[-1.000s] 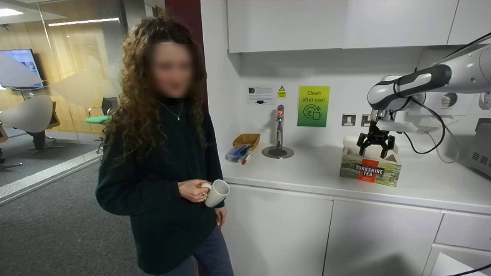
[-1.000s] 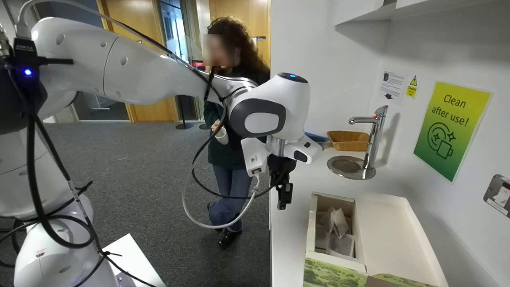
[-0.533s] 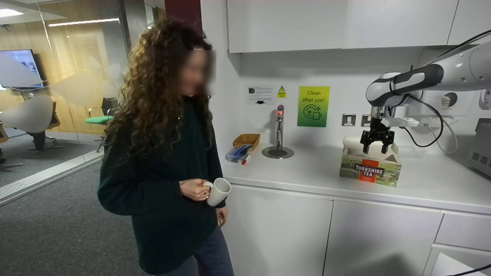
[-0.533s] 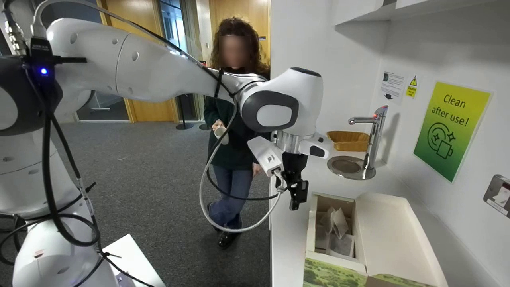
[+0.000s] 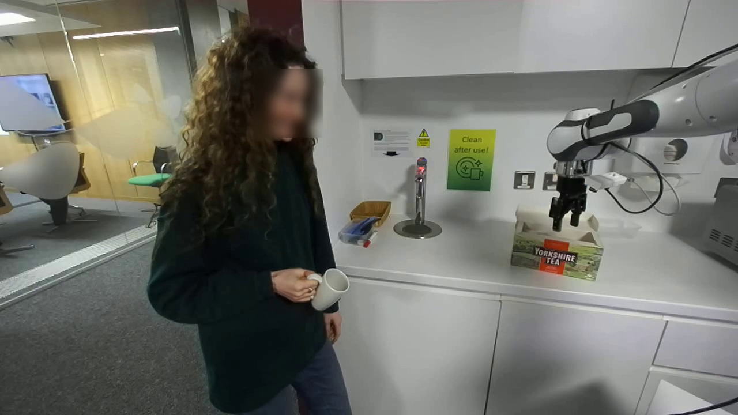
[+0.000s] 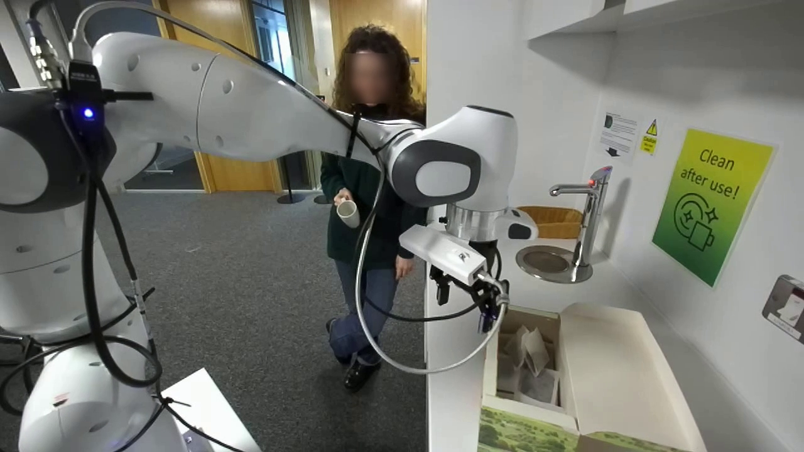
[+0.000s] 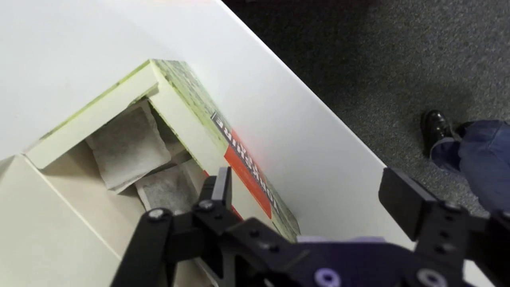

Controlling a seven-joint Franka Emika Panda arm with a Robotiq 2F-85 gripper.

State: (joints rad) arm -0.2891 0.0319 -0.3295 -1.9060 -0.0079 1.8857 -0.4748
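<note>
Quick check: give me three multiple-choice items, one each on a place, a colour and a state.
1. Where is the mug?
A. on the floor
B. held by the person
C. under the tap

2. What colour is the patch on the tea box?
A. blue
B. purple
C. red

3. How is the hand?
A. open, holding nothing
B. shut, empty
C. shut on the mug

1 B: both exterior views show it held.
2 C: it looks red in the wrist view.
3 A: the wrist view shows its fingers apart, nothing gripped.
</note>
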